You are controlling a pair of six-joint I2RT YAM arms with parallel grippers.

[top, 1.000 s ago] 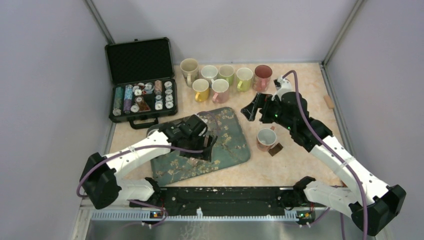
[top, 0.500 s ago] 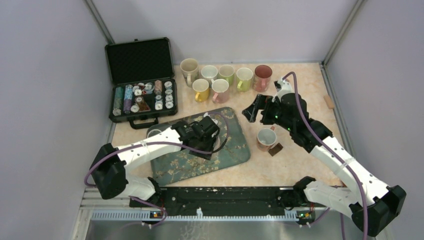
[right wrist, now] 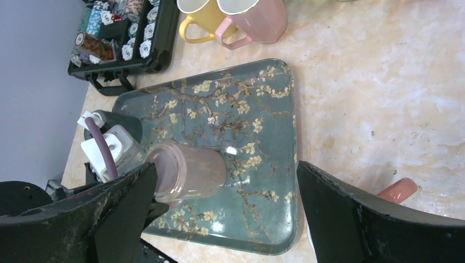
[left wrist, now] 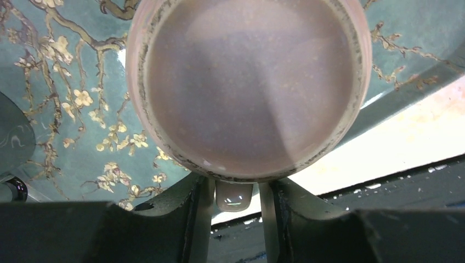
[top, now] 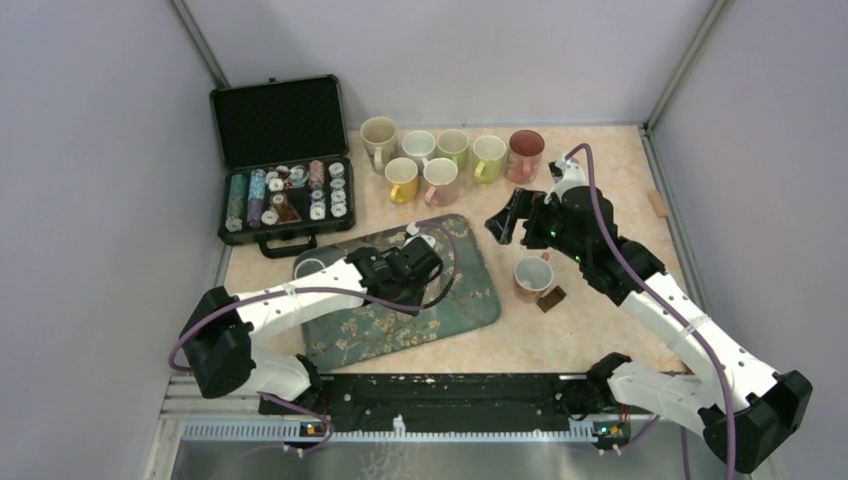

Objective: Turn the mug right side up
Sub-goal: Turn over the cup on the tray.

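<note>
Brackets the handle of the mug with the left pincer; cannot tell whether actually pinched. Stands the mug upside down on the tray, base toward that pincer, tray surface showing beyond its rim. Hangs the right pincer spread wide over the desk past the tray's right corner. Lines upright mugs along the far edge.

Mug upside down on tray; case behind-left; mug row behind; upright mug right of tray.
</note>
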